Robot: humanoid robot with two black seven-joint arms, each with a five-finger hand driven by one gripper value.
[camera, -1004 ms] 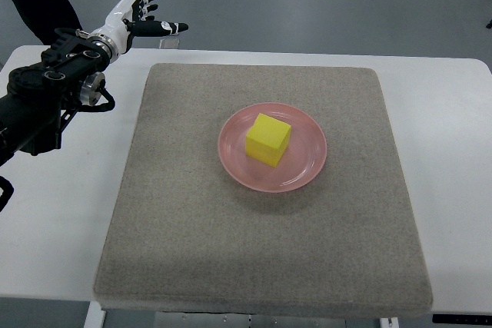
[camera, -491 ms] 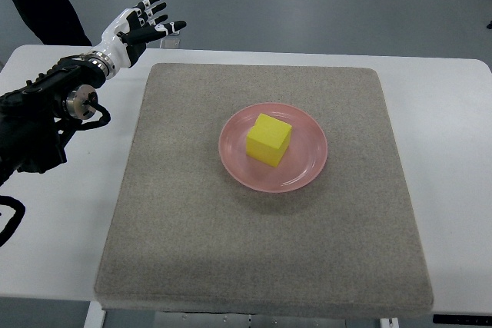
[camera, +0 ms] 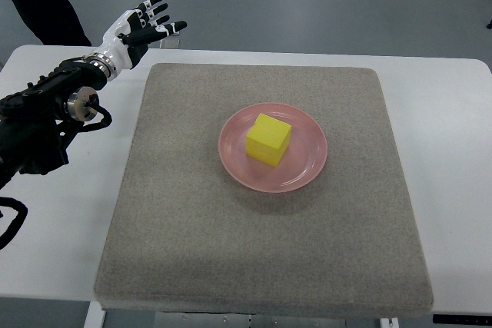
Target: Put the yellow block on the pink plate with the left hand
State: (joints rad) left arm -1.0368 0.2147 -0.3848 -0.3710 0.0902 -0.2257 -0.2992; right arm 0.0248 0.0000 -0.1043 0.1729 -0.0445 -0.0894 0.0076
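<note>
The yellow block [camera: 268,139] sits squarely on the pink plate [camera: 307,170], well away from the left hand [camera: 138,27], whose fingers are spread and empty over the tabletop's [camera: 453,128] far edge, so it should simply stay clear.

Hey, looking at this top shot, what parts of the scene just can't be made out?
- Right arm: outside the top view entirely.
- Underside of the yellow block and the part of the pink plate beneath it: covered by the block.
- Left arm behind the left hand: cut off by the left edge.
- Person in dark clothing: cut off by the top edge.
- Near edge of the white table: partly covered by the grey mat.
</note>
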